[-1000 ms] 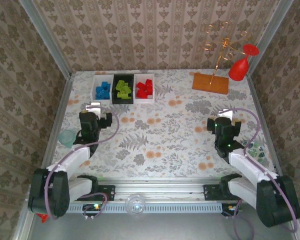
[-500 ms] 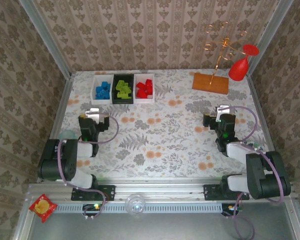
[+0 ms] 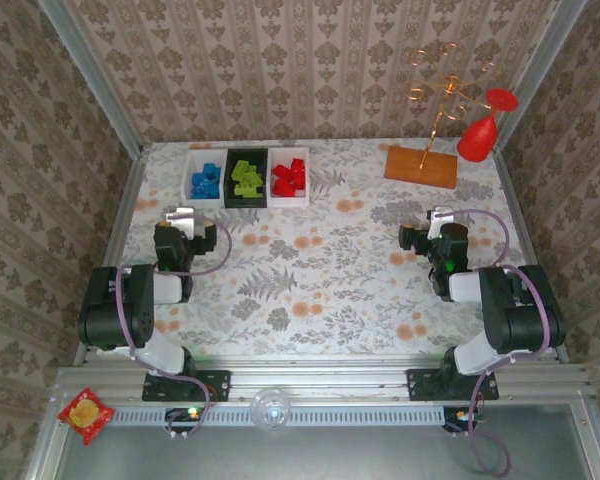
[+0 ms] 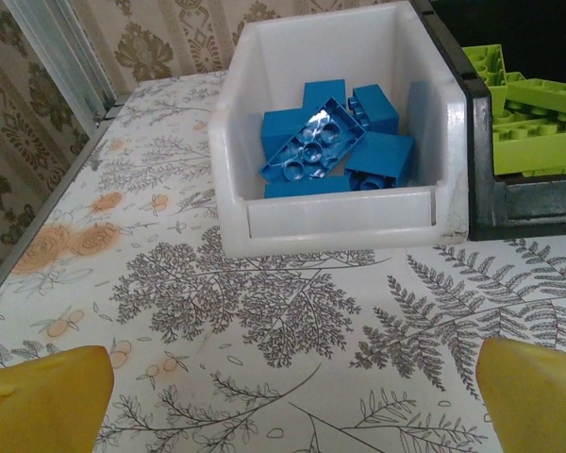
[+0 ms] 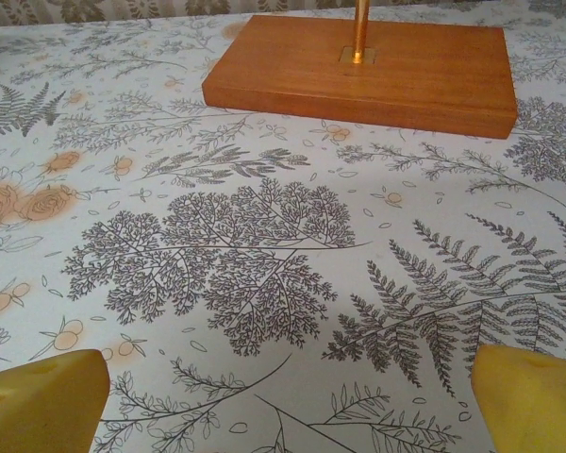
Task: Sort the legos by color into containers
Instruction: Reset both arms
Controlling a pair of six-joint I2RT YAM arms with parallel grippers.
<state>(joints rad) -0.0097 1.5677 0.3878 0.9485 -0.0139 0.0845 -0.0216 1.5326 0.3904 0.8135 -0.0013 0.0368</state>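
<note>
Lab test booth dressed as a home: wallpaper panels (image 3: 310,70), aluminium framing (image 3: 91,75), floral tablecloth (image 3: 320,270).

The tabletop (image 3: 330,290) wears a pale print of grey ferns and orange flowers. Behind it and on either side rise walls (image 3: 280,60) papered in beige damask stripes, joined by aluminium corner posts (image 3: 92,80). Along its near edge runs a slotted metal rail (image 3: 360,412). The light is soft and even.

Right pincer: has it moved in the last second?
Yes, slightly. The right pincer has crept away from its own base, toward the flat rectangular wooden board.
</note>
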